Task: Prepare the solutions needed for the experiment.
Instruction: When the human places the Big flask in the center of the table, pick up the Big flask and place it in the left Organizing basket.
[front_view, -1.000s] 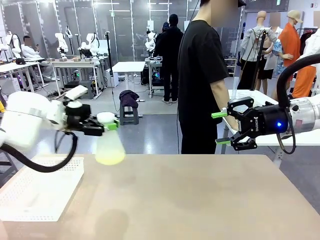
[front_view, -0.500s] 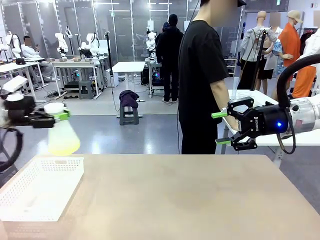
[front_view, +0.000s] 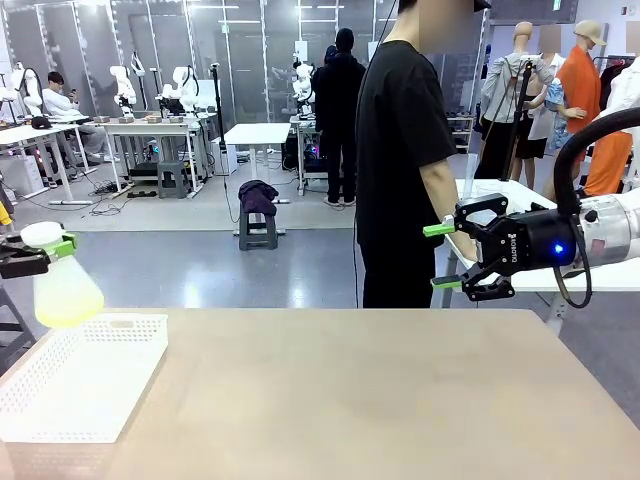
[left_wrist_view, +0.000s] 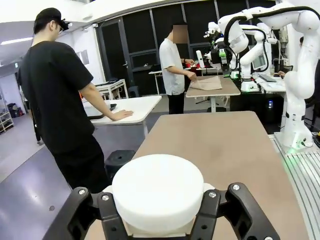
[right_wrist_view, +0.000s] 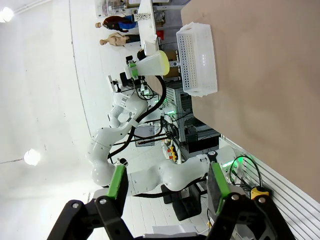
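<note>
At the far left edge of the front view, the left gripper (front_view: 40, 252) is clamped tight around the neck of a translucent white conical flask (front_view: 64, 285), holding it upright in the air above a white perforated basket (front_view: 90, 385) that sits on the left end of the tan counter (front_view: 380, 400). The solutions (front_view: 68, 308), a small amount of pale yellow-green liquid, pool in the flask's wide base; keeping the flask upright likely keeps that liquid settled and away from the mouth. In the left wrist view, the flask's round white top (left_wrist_view: 157, 192) sits squarely between the black fingers (left_wrist_view: 102, 212), which press in on it from both sides, a neck grip that lets the heavy base hang below. The flask's position over the basket suggests it is about to be set down there, though that is only a judgement. On the right, the right gripper (front_view: 442, 256) hovers above the counter's far right edge with its green-padded fingers (front_view: 438, 229) spread wide and nothing between them, probably waiting in readiness. The right wrist view confirms the spread, empty fingers (right_wrist_view: 118, 182) and shows the flask beside the basket far off. A person (front_view: 400, 160) in a black shirt stands across the counter, hand resting on a white table.
</note>
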